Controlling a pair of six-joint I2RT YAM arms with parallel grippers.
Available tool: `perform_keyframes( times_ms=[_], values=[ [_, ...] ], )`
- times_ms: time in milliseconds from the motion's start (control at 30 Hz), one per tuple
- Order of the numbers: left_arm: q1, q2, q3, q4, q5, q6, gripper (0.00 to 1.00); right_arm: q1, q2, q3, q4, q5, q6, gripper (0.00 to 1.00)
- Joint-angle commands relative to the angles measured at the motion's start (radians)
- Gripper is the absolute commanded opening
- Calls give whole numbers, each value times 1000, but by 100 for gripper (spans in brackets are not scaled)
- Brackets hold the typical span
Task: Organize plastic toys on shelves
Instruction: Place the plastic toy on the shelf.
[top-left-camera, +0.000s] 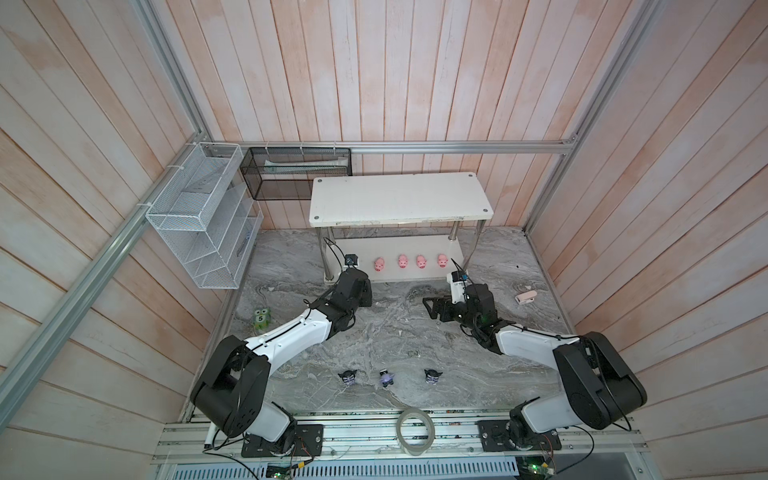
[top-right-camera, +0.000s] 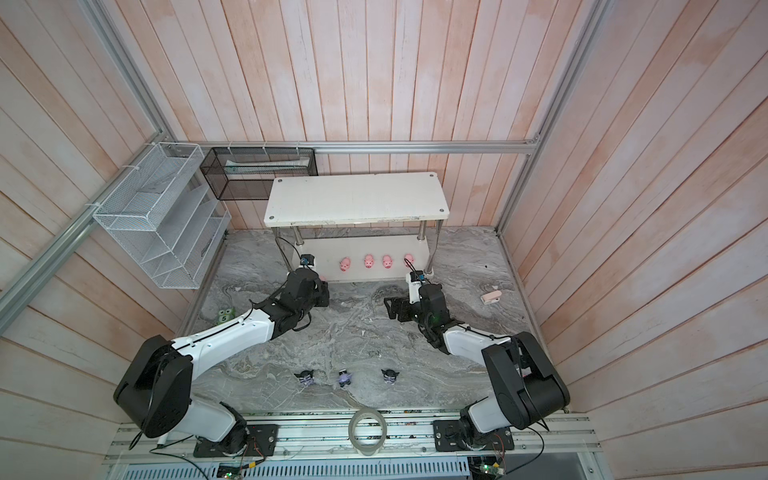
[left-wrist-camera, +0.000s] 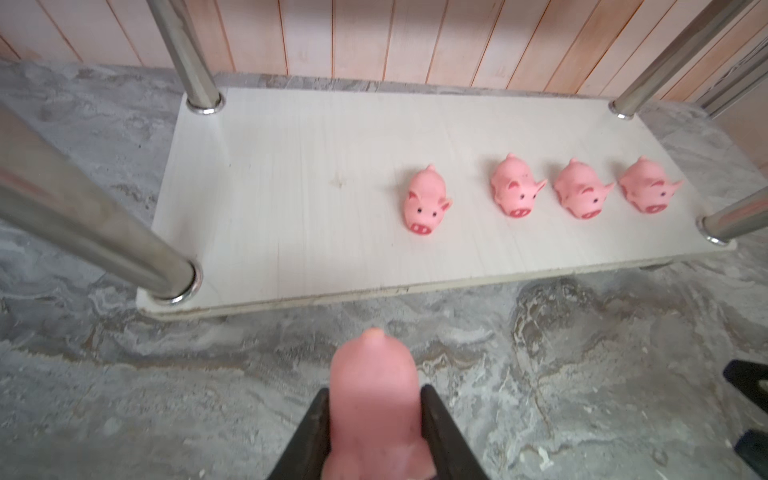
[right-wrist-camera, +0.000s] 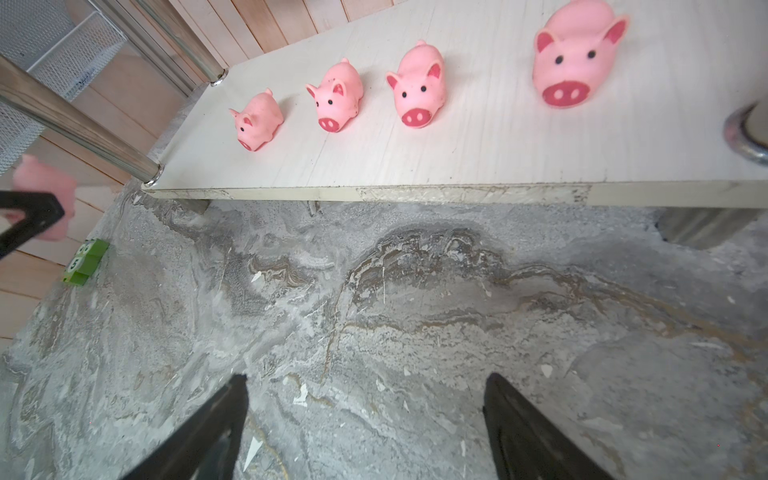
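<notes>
Far left, near the desk's left edge: small green plastic toy marked "5" (top-left-camera: 262, 319), standing alone. My left claw (left-wrist-camera: 375, 399) is clamped on a small pink plastic pig (left-wrist-camera: 372, 365), one black finger on each flank, tail nub toward the rack. The pig hangs over the grey marbled desk (top-left-camera: 399, 332), just short of the front edge of the lower board (left-wrist-camera: 291, 187), toward that board's left end and not touching it. The white two-tier rack with chrome legs (top-left-camera: 399, 199) sits at the desk's back edge. On its lower board, from the middle to the right end, four more pink pigs line up, snouts to the front edge: first pig (top-left-camera: 379, 264), set slightly apart, then second pig (top-left-camera: 402, 262), third pig (top-left-camera: 421, 262), fourth pig (top-left-camera: 441, 260). Near the desk's front edge, well apart from the rack, three tiny black-purple-white pointed-ear figurines sit in a row: left figurine (top-left-camera: 348, 377), middle figurine (top-left-camera: 386, 377), right figurine (top-left-camera: 432, 376). A roll of clear tape (top-left-camera: 415, 430) rests on the metal rail before the desk. My right claw (right-wrist-camera: 366, 376) hangs with jaws spread wide, nothing between them, over the desk before the rack's right end. Near the right edge lies a small pink-and-white object (top-left-camera: 525, 297).
</notes>
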Motion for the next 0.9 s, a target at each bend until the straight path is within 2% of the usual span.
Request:
perform_keyframes(
  times_ms=[0,467,867],
  values=[
    [36,45,40,66,44,78,35,-3,-2,9,18,2,-1,89],
    [118,188,142,128,83,133,35,-10,10,12,23,2,-3,89],
    [148,298,225,132,90,147,36,-18,13,3,22,3,-4,89]
  ],
)
